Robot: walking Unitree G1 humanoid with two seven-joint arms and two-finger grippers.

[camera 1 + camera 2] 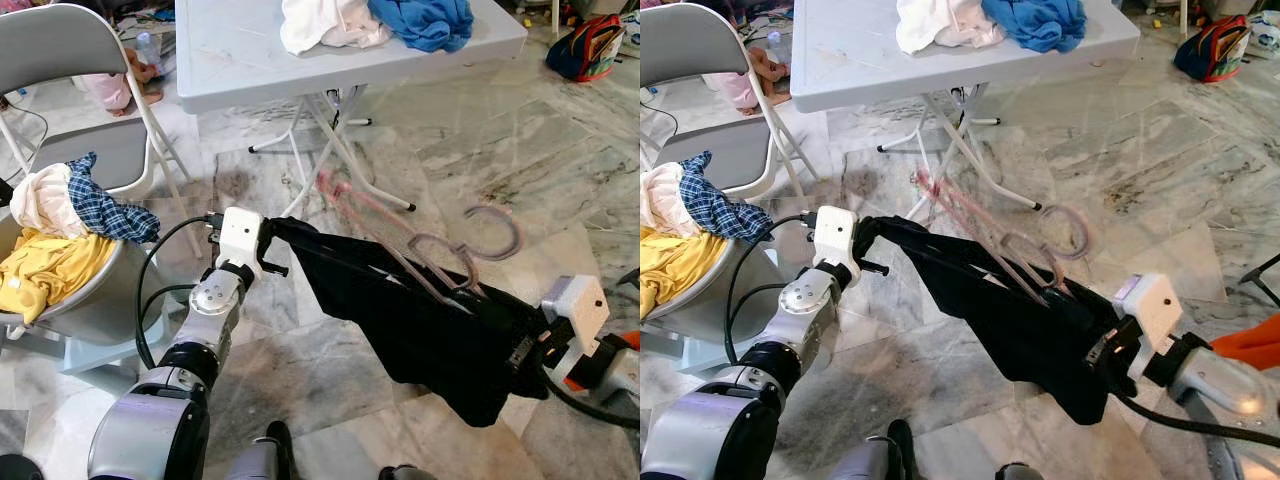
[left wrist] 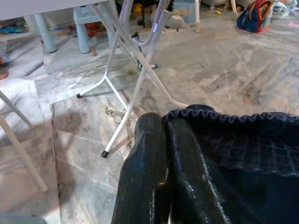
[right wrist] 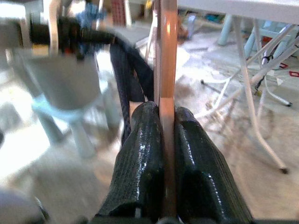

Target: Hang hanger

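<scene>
Marble floor (image 1: 560, 170) is spreading beneath me. My right gripper (image 3: 167, 140) is clenching the pink hanger (image 1: 400, 240), my left gripper (image 2: 163, 154) is pinching the black garment's (image 1: 420, 330) waistband, stretching it between them. Farther off, clothes are lying on the white table (image 1: 240, 60).

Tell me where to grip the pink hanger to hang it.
Grip the hanger on its straight bar below the hook, where the right gripper already pinches it. Come from the garment side, probably, so the curved hook stays free. The left gripper holds the garment's waistband.
</scene>
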